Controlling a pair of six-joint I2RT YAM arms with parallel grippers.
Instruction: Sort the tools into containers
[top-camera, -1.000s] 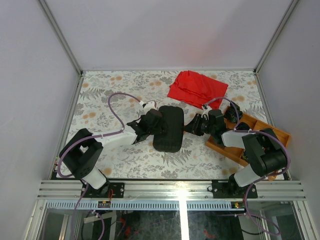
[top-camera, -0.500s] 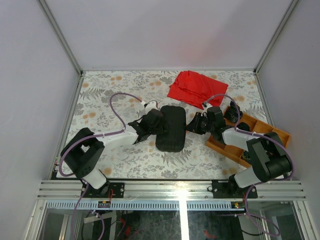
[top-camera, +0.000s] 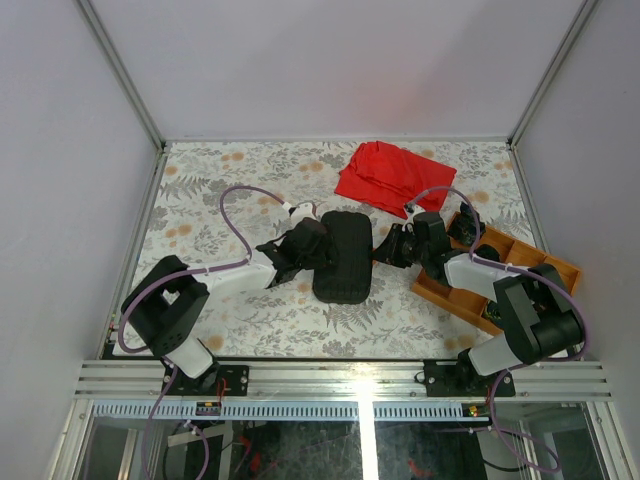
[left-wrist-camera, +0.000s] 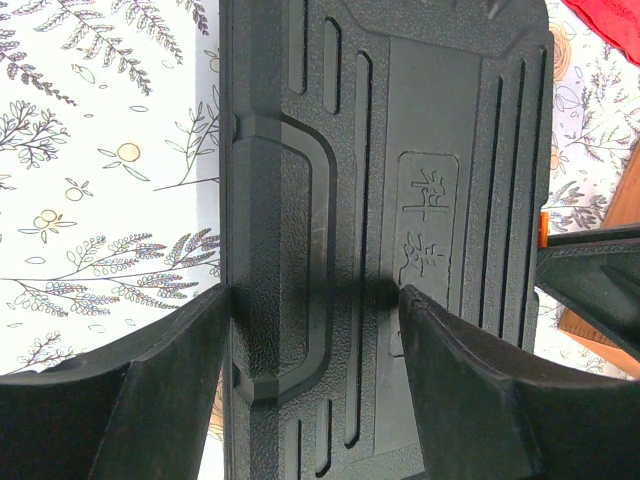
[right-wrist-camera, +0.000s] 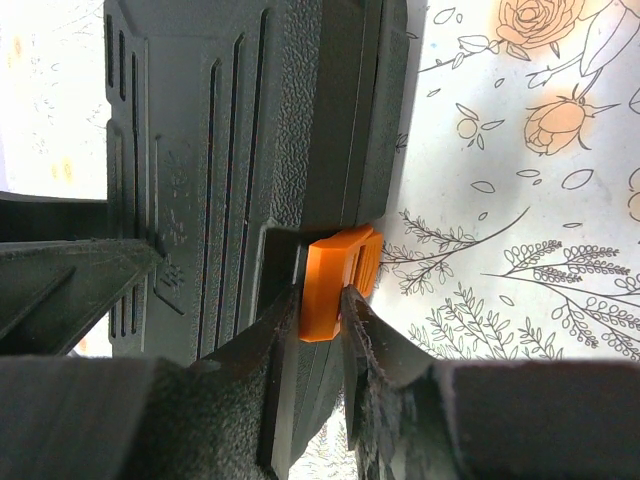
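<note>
The black ribbed tool case (top-camera: 345, 258) lies shut in the middle of the table. My left gripper (top-camera: 316, 248) stands open over its left, hinge-side edge. In the left wrist view one of its fingertips (left-wrist-camera: 205, 330) sits at the case's edge and the other rests on the lid (left-wrist-camera: 400, 150). My right gripper (top-camera: 384, 250) meets the case's right edge. In the right wrist view that gripper (right-wrist-camera: 320, 300) is shut on the orange latch (right-wrist-camera: 335, 270) of the case (right-wrist-camera: 250, 120). A sliver of the latch (left-wrist-camera: 543, 230) shows in the left wrist view. No tools are clearly seen.
A crumpled red cloth (top-camera: 395, 175) lies behind the case at the back right. A wooden tray (top-camera: 555, 262) with compartments sits under my right arm, with dark items in it that I cannot identify. The enclosure walls stand close on both sides.
The case has slid slightly to the right, and both grippers moved with it. The right jaws have narrowed a little on the latch.
</note>
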